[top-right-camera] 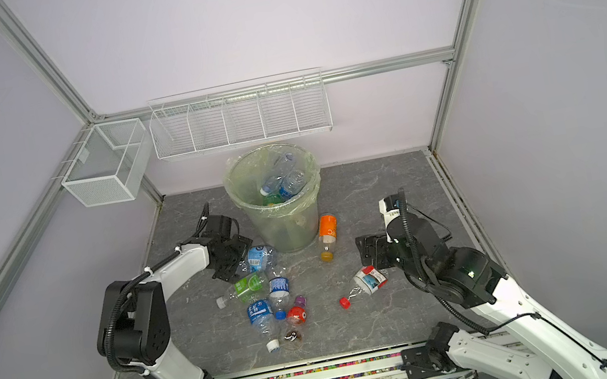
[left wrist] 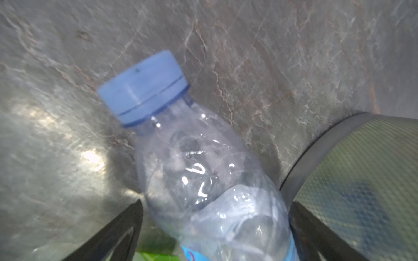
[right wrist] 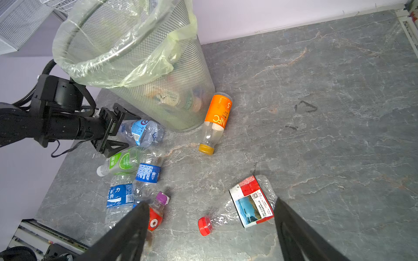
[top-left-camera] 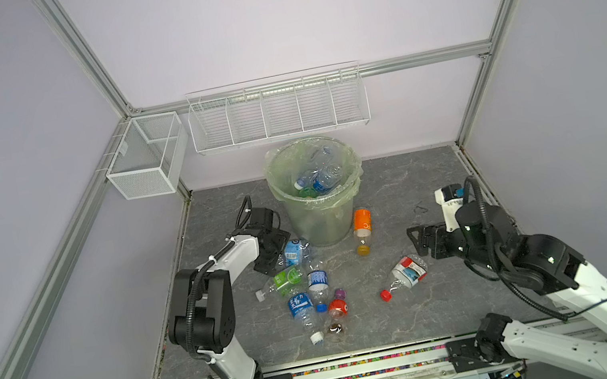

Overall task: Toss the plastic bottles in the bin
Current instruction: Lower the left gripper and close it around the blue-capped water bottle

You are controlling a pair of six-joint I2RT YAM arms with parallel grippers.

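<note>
the grey marbled table (top-left-camera: 421,195) carries the bin (top-left-camera: 323,225) at twelve o'clock. an orange bottle (top-left-camera: 362,226) lies just beside it at four o'clock, a red-capped bottle (top-left-camera: 407,273) alone at five, and a heap of clear bottles (top-left-camera: 317,281), touching one another, at seven.

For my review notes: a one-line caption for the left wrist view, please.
Open left gripper straddles a crushed blue-capped bottle on the grey table, beside the bin.

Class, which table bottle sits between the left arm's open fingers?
The crushed bottle with the pale-blue label, beside the bin; the other blue labels are darker.
</note>
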